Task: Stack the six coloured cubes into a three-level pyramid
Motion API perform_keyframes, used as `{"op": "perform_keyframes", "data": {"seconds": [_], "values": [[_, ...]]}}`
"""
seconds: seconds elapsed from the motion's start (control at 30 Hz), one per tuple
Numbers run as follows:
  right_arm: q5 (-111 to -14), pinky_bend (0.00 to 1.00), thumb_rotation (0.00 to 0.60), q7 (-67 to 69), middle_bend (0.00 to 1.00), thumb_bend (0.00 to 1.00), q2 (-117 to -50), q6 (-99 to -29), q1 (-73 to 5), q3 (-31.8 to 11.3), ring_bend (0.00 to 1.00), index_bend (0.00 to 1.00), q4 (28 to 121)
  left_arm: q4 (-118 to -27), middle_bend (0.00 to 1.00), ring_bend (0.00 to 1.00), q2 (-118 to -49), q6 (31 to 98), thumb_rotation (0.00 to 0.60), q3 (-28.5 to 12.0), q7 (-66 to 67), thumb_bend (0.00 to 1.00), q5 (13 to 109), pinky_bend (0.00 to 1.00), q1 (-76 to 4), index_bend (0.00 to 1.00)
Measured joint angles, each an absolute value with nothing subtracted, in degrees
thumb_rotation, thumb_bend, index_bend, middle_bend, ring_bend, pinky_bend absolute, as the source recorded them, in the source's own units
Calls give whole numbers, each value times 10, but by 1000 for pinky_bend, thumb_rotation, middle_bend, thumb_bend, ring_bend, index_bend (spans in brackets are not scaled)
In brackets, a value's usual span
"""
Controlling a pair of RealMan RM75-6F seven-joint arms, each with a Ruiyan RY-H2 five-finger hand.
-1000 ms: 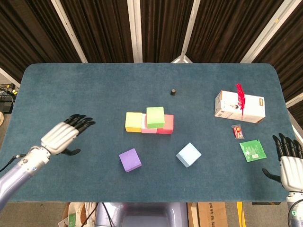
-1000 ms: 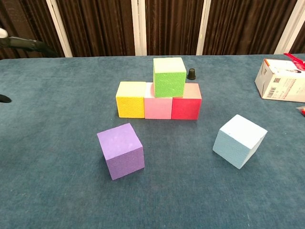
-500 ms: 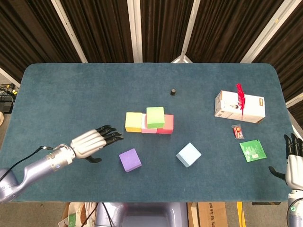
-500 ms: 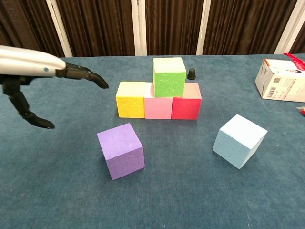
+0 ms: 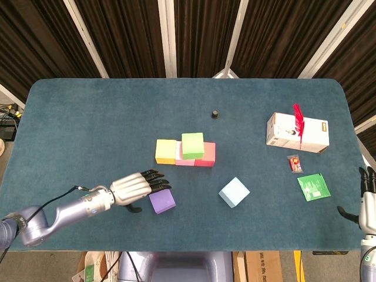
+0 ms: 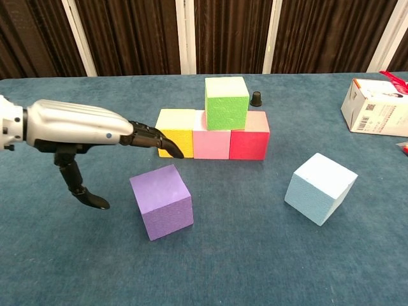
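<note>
The left hand (image 6: 89,137) is hovering spread above the purple cube (image 6: 162,201), which is lying just in front of the yellow cube (image 6: 174,132). For a secure grasp, thumb and fingers should be closing on opposite faces squarely. The right hand (image 5: 368,202) is resting open, well apart.

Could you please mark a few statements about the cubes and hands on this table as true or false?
1. The green cube sits on top of the bottom row. True.
2. The left hand grips the purple cube. False: its fingers reach over the cube, not closed on it.
3. The light blue cube is stacked on the red cube. False: it lies alone on the table.
4. The yellow cube stands beside the pink cube. True.
</note>
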State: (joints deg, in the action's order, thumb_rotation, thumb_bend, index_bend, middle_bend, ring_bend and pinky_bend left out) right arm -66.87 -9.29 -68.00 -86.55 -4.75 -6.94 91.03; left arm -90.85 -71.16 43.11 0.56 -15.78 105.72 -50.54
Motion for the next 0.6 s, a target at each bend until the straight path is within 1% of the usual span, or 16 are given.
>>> {"op": "perform_keyframes", "data": {"seconds": [0.17, 0.5, 0.6], "values": [[-667, 0, 600, -85, 27, 129, -676, -864, -42, -75, 0, 0, 916, -900, 89, 0, -733, 426, 600, 5, -132, 287, 1043, 0, -514, 87], [-656, 0, 600, -80, 26, 129, -674, -858, -37, -87, 0, 0, 920, -879, 115, 0, -775, 419, 600, 6, -104, 295, 1019, 0, -529, 125], [-653, 0, 600, -79, 26, 129, -673, -854, -36, -90, 0, 0, 920, -873, 137, 0, -787, 417, 600, 6, -95, 306, 1010, 0, -533, 141]]}}
